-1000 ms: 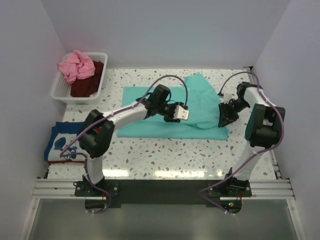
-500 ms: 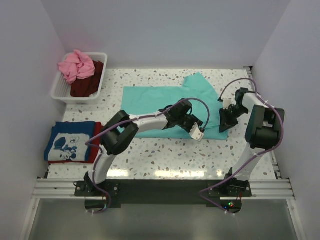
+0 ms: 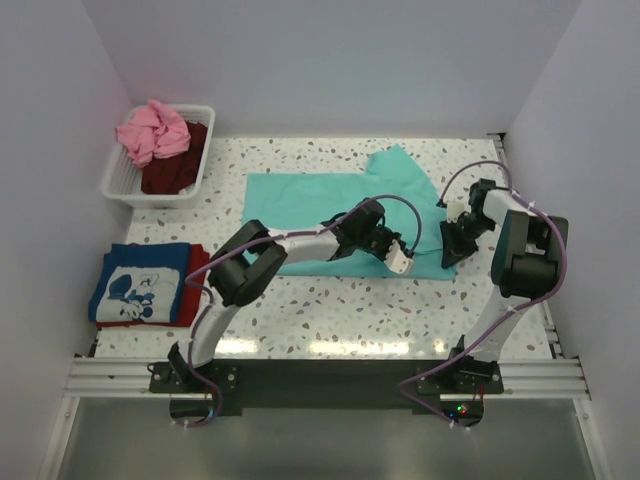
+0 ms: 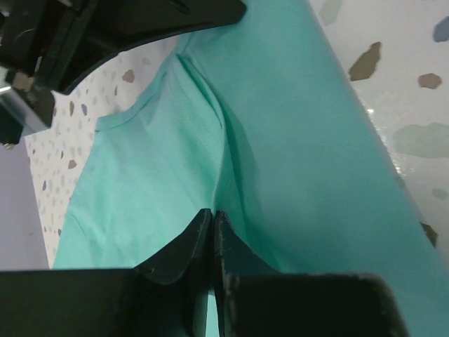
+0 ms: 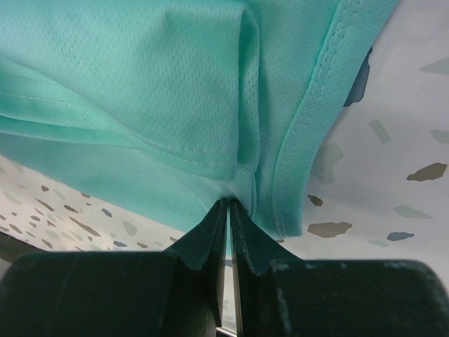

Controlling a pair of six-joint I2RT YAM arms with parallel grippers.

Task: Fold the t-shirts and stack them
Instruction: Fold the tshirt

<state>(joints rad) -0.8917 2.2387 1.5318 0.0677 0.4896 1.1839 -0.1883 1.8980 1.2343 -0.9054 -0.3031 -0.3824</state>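
A plain teal-green t-shirt (image 3: 310, 200) lies spread flat on the speckled table. My left gripper (image 3: 402, 264) reaches across to the shirt's near edge on the right. In the left wrist view (image 4: 212, 212) its jaws are shut on a raised fold of the teal cloth (image 4: 302, 126). My right gripper (image 3: 447, 255) is at the shirt's near right corner. In the right wrist view (image 5: 230, 203) its jaws are shut on the teal cloth (image 5: 140, 84) beside the stitched hem. The two grippers are close together.
A folded blue t-shirt with white print (image 3: 140, 285) lies on a red one (image 3: 195, 272) at the table's left edge. A white slatted basket (image 3: 120, 180) at the back left holds a pink t-shirt (image 3: 152, 132) and a dark maroon one (image 3: 178, 168). White walls stand close on both sides.
My left gripper has moved from the middle of the teal shirt right and nearer, to its near right edge. My right gripper has shifted slightly nearer at the shirt's corner.
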